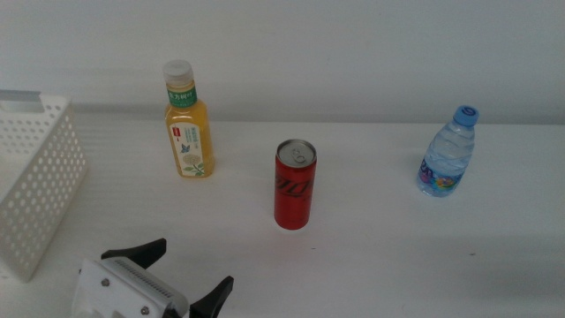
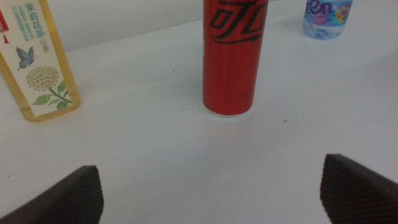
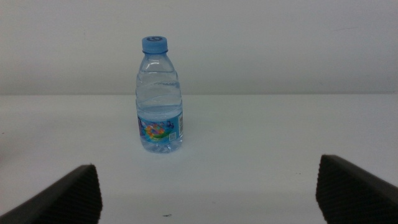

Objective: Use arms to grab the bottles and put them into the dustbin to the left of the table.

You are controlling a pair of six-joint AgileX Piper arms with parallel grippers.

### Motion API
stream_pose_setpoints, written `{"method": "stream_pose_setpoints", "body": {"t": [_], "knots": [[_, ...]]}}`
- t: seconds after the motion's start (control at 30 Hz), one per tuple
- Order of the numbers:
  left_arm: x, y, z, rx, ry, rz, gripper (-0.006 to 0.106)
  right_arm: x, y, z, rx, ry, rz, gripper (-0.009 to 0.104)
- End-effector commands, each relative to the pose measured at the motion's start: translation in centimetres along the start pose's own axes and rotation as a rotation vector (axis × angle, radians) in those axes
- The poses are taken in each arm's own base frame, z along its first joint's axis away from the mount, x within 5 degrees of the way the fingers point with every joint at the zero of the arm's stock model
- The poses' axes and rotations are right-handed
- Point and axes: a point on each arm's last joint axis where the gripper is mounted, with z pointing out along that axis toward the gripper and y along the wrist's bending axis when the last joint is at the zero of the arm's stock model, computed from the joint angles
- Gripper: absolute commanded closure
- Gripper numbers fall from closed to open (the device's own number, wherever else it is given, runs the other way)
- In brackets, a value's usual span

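Three drinks stand upright and well apart on the desk [image 1: 371, 265], so each is easy to grab. Left end effector [image 1: 190, 274] gapes empty near the red can [image 1: 294, 185]; right end effector [image 3: 205, 193], also wide and empty, faces the water bottle [image 3: 160, 94].

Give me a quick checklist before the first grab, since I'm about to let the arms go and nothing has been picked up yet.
1. Left gripper open and empty: ok.
2. Right gripper open, facing the water bottle: ok.
3. Red can upright, with a clear gap to the juice bottle: ok.
4. All three drinks standing on the table: ok.
5. Basket at the table's left, within view: ok.
6. Basket has room inside: cannot tell, its inside is hidden.
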Motion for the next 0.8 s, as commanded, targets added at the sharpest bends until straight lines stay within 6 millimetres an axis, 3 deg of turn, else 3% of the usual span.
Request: {"method": "stream_pose_setpoints", "body": {"t": [0.0,0.47,0.77], "knots": [[-0.4,0.0,-0.1,-0.004,-0.059,-0.017,0.007,1.4,0.0,0.3,0.006,0.034,-0.007,0.003],[-1.6,-1.2,7.2,0.029,-0.021,-0.021,0.007,1.4,0.0,0.3,0.006,0.034,-0.007,0.003],[-2.1,-1.7,10.7,0.042,-0.037,-0.040,0.007,1.4,0.0,0.3,0.006,0.034,-0.007,0.003]]}}
